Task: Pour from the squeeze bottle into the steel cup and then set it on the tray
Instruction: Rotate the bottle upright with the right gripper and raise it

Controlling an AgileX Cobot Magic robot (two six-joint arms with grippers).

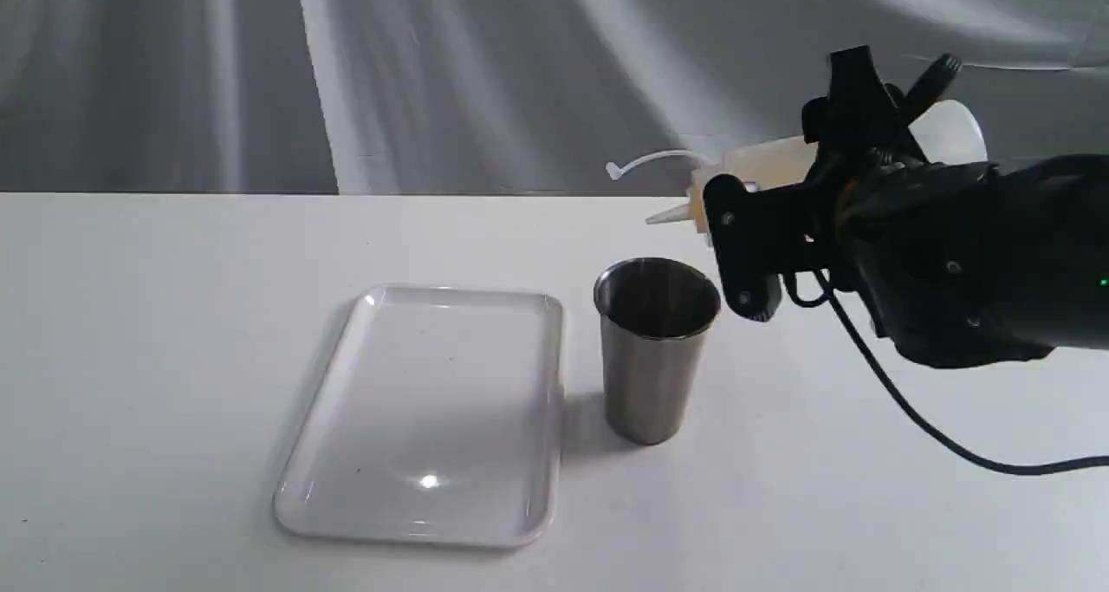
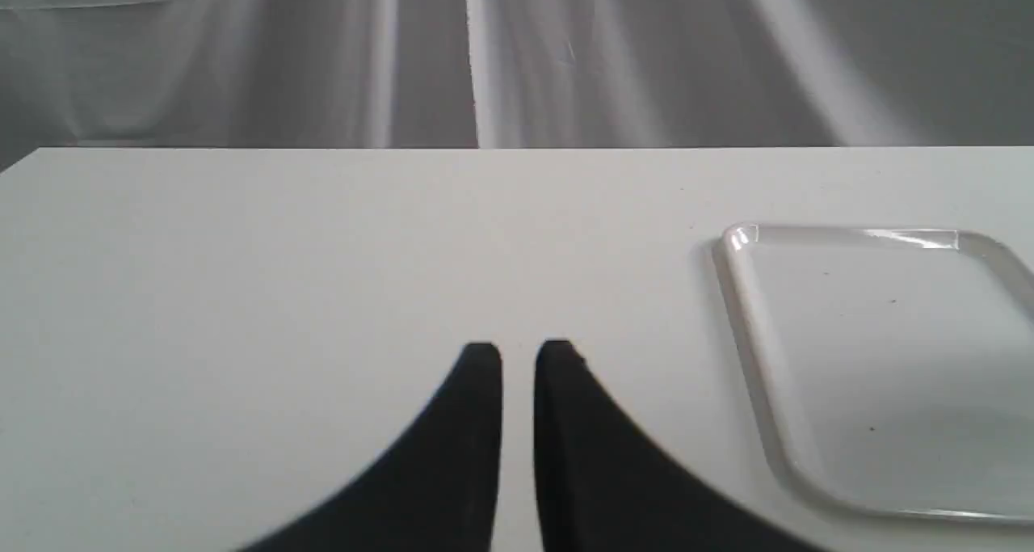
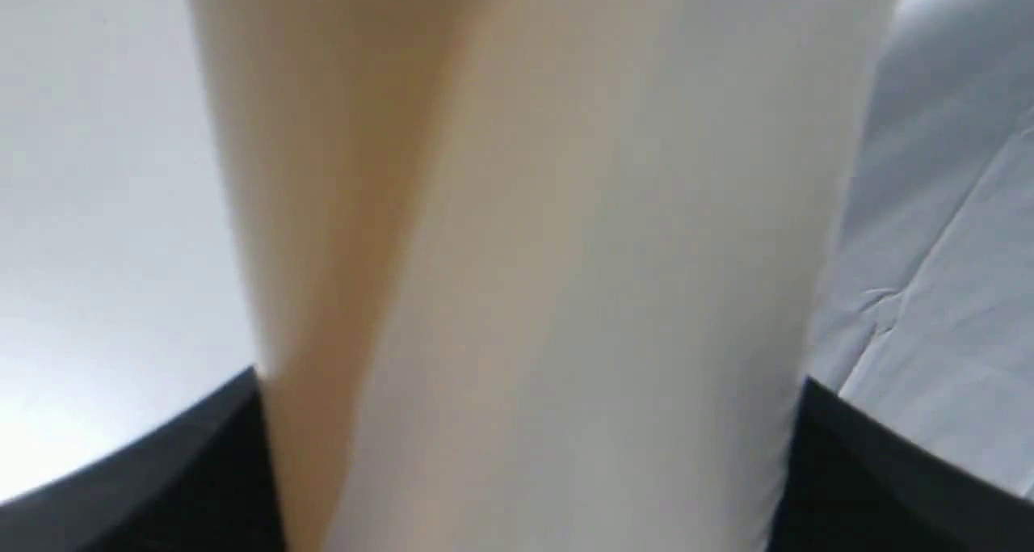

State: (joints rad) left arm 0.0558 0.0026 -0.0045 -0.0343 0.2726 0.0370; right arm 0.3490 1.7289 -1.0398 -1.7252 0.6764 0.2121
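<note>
My right gripper [image 1: 793, 198] is shut on the squeeze bottle [image 1: 767, 169], which lies almost level in the air with its nozzle aimed left, above and just behind the steel cup [image 1: 654, 345]. The cap strap sticks out to the left. Up close, the right wrist view is filled by the bottle's frosted body [image 3: 533, 277], amber liquid showing along one side, black fingers at both edges. The cup stands upright on the table just right of the white tray [image 1: 429, 414]. My left gripper [image 2: 517, 354] hovers over bare table beside the tray [image 2: 880, 358], its fingers nearly together and holding nothing.
A white table [image 1: 156, 332] carries everything, with a grey draped cloth [image 1: 476, 72] behind it. A black cable [image 1: 918, 419] hangs from the right arm down to the table at the right.
</note>
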